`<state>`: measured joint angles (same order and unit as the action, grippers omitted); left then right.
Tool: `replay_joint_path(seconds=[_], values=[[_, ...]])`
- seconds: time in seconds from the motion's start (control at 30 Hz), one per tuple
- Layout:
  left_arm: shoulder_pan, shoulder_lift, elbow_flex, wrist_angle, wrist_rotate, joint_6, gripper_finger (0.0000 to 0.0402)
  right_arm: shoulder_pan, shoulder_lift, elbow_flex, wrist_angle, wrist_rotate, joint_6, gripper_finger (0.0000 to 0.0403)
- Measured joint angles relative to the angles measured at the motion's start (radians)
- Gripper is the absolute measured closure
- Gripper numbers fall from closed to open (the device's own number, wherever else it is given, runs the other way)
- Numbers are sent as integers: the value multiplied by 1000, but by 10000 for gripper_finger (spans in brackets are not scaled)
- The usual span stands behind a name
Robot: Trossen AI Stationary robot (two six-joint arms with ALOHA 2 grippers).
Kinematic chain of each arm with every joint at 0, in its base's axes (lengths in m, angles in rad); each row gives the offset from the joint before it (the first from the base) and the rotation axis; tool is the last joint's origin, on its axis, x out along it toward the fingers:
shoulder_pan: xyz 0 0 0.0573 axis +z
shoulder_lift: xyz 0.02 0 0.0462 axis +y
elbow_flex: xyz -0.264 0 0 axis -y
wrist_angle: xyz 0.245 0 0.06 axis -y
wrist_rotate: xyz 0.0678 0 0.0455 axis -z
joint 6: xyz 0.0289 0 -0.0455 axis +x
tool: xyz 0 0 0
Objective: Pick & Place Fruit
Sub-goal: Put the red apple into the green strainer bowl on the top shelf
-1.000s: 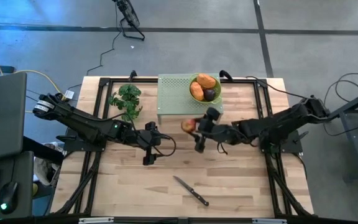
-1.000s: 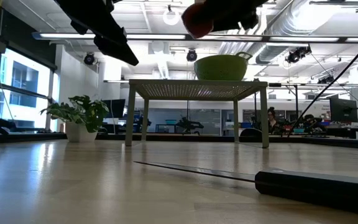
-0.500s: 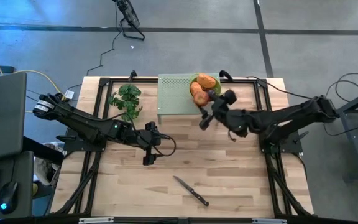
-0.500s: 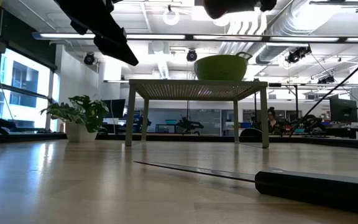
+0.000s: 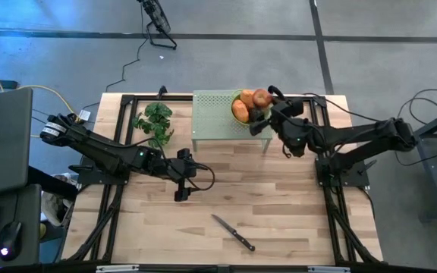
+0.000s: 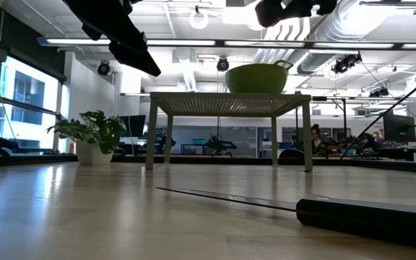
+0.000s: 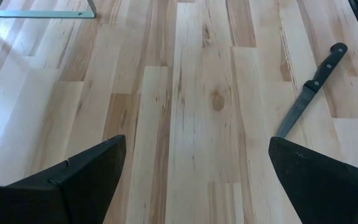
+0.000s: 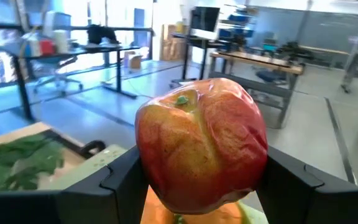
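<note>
My right gripper (image 5: 262, 101) hovers over the green bowl (image 5: 237, 120), shut on a red apple (image 5: 262, 96). The bowl stands on a small pale green stand (image 5: 213, 114) at the table's far edge and holds two orange oblong fruits (image 5: 241, 109). The dark purple piece shows in the bowl beside the gripper, and the tiny red-orange pieces are out of view. In the low view the bowl (image 6: 258, 77) sits on the stand (image 6: 230, 103), with the right gripper (image 6: 295, 9) above it. My left gripper (image 5: 182, 179) waits open above the table's middle. My right gripper pinches the red apple (image 8: 201, 146) between its two fingers (image 8: 122, 182), one on each side of it. The stem end (image 8: 182, 99) faces the wrist camera. The arm reaches in from the table's right. The apple is lifted clear above the bowl.
A black-handled knife (image 5: 234, 233) lies on the wooden table near its near edge; it also shows in the left wrist view as the knife (image 7: 306, 96). A green leafy bunch (image 5: 155, 121) sits left of the stand. Bare wood lies between the arms.
My right gripper, still shut on the apple, has risen from the stand's near edge and travelled toward the table's far edge and a little right, ending above the bowl. The apple went with it, lifted clear throughout.
</note>
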<state>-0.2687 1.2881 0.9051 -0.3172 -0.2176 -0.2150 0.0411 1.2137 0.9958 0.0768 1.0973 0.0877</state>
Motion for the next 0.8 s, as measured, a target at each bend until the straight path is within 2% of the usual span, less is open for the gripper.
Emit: replay_joint_path(seconds=[0.23, 0.53, 0.8], values=[[0, 0, 0, 0, 0, 0, 13, -63, 3, 0, -89, -10, 149, 167], [0, 0, 0, 0, 0, 0, 13, -154, 3, 0, -303, -188, 409, 166], [0, 0, 0, 0, 0, 0, 13, -195, 3, 0, -407, -292, 494, 166]])
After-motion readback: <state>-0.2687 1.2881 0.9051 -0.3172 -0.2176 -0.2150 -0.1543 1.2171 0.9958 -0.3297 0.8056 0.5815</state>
